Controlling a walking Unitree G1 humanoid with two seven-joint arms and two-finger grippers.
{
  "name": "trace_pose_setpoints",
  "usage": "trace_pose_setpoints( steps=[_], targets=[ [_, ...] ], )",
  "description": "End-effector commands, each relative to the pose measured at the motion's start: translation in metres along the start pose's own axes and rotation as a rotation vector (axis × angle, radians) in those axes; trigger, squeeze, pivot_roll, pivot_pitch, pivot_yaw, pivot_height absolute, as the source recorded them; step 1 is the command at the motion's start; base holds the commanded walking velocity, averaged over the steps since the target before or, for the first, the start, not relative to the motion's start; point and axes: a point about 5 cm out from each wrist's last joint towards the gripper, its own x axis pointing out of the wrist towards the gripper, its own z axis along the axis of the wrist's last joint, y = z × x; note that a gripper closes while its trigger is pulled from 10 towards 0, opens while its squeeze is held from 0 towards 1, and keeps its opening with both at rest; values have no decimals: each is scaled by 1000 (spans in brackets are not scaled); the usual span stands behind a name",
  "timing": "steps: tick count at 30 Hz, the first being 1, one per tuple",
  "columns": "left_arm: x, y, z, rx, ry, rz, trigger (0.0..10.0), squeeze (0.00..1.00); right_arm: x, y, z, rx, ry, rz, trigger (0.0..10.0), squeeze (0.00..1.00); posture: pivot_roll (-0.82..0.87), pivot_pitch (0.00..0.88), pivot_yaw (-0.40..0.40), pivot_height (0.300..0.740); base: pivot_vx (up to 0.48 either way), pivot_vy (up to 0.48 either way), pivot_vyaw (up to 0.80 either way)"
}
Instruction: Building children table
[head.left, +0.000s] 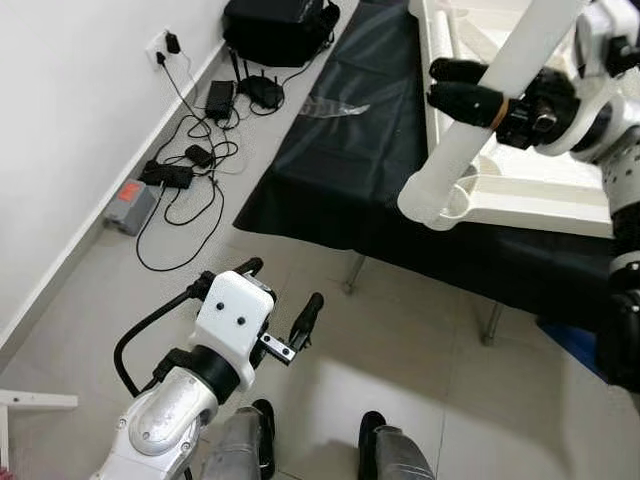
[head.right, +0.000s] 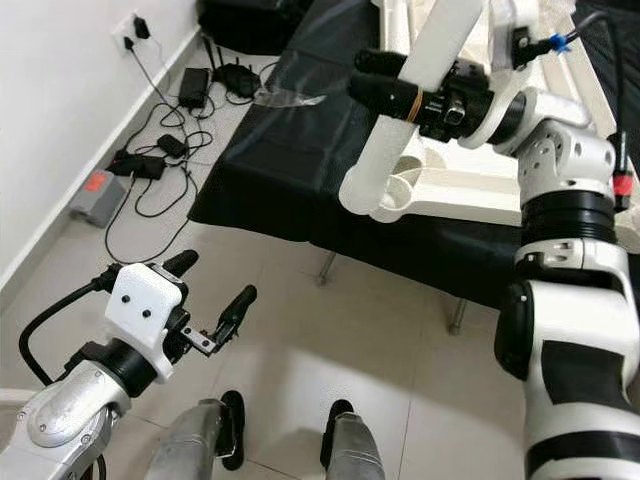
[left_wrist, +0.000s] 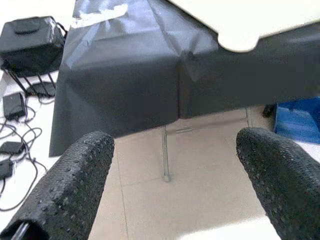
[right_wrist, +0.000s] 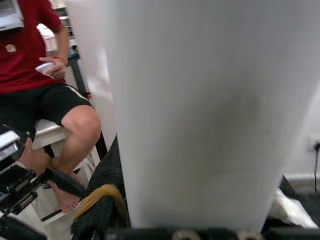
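My right gripper (head.left: 455, 88) is shut on a white round table leg (head.left: 478, 115), held slanted above the near corner of the upside-down white children's tabletop (head.left: 530, 195). The leg's lower end (head.right: 375, 185) hangs by the tabletop's corner socket. In the right wrist view the leg (right_wrist: 200, 110) stands close between the fingers. The tabletop lies on a table draped in black cloth (head.left: 350, 150). My left gripper (head.left: 280, 300) is open and holds nothing, high over the tiled floor in front of the draped table; its fingertips (left_wrist: 75, 190) frame the table's edge.
Along the left wall lie cables, chargers and a power strip (head.left: 165, 175), a grey-and-red box (head.left: 130, 205), and a black bag (head.left: 275, 25). Metal table legs (head.left: 352, 272) stand under the cloth. A blue box (left_wrist: 295, 120) sits under the table. A person in a red shirt (right_wrist: 40, 75) sits beyond.
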Motion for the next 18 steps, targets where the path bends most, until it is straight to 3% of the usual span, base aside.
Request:
trace_pose_setpoints(
  steps=[1, 12, 15, 18],
  targets=[
    [-5, 0, 1, 0, 11, -13, 10000, 0, -2, 0, 14, -65, 7, 27, 10000, 0, 247, 304, 17, 740, 0, 0, 0],
    [-5, 0, 4, 3, 13, -27, 10000, 0, -14, -5, 9, -112, 162, -26, 10000, 0, 254, 303, 18, 740, 0, 0, 0],
    [-5, 0, 4, 7, 18, -34, 10000, 0, -26, -6, 2, -115, 249, -74, 10000, 0, 250, 313, 24, 740, 0, 0, 0],
    [-4, 0, 3, 6, 24, -40, 10000, 0, -40, -7, 3, -107, 243, -138, 10000, 0, 243, 312, 25, 740, 0, 0, 0]
  ],
)
